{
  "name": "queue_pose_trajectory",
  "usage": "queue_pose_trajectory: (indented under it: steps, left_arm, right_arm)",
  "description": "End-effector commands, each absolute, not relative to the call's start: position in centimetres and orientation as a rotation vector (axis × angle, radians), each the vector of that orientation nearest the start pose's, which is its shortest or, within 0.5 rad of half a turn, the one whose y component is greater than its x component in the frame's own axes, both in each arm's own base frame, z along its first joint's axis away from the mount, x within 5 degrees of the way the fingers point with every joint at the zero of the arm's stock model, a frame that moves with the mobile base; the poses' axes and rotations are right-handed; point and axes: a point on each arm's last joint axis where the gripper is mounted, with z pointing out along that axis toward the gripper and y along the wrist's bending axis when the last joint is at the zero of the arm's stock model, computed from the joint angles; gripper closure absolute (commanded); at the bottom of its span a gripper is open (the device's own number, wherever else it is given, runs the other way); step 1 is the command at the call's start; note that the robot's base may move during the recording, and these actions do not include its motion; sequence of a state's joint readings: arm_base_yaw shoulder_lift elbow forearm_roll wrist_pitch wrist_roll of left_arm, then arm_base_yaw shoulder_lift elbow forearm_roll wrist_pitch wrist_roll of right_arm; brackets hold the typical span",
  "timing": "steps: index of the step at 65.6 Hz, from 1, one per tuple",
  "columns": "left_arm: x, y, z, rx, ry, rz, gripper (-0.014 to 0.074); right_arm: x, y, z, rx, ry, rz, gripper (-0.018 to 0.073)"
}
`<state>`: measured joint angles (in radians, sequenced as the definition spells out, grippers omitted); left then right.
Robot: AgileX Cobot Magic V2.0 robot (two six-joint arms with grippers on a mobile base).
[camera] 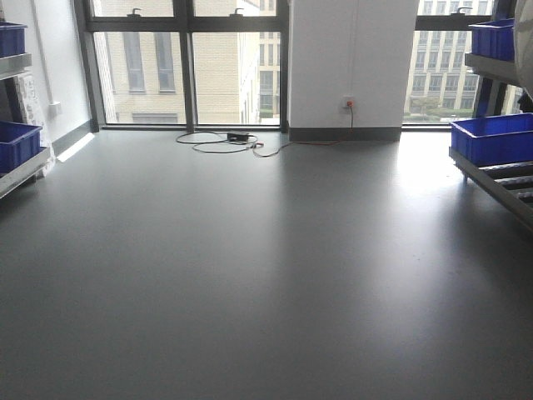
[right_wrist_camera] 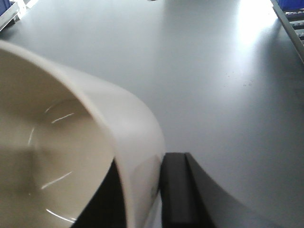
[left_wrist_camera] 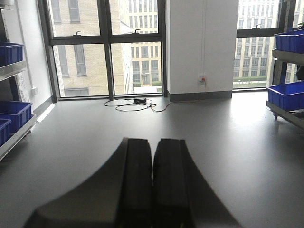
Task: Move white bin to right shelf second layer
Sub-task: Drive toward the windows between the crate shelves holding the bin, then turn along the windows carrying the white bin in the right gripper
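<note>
Right wrist-mounted view: white bin (right_wrist_camera: 118, 123) fills the lower left, held above the grey floor (right_wrist_camera: 213, 71). Right gripper (right_wrist_camera: 142, 175) is clamped on the bin's wall at the rim, one finger inside, one outside. The open mouth faces the camera and the interior shows. The rim arcs from upper left down to the jaws; long axis not discernible. Right shelf second layer (right_wrist_camera: 292, 26), roller rails, sits far upper right, well apart. Left gripper (left_wrist_camera: 153, 152) has its fingers pressed together, empty.

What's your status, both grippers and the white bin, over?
Left gripper shut, empty. Right gripper shut on white bin wall. Right shelf roller tier ahead-right, blue crate on it. Cable on floor by window, far ahead.
</note>
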<state>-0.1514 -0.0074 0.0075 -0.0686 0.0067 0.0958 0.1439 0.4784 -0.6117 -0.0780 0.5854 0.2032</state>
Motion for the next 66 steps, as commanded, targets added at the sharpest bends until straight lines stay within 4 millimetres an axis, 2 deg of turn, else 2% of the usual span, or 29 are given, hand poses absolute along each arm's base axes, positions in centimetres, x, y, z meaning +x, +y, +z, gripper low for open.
queue_pose_trajectory:
  steps: [1, 66]
  left_arm:
    - [5.5, -0.8, 20.78, 0.115, 1.42, -0.11, 0.0512]
    - [5.5, -0.8, 20.78, 0.115, 1.42, -0.11, 0.0512]
  right_arm:
    - [9.29, 0.96, 35.01, 0.02, 1.805, 0.161, 0.0536]
    - [9.29, 0.96, 35.01, 0.02, 1.805, 0.161, 0.0536]
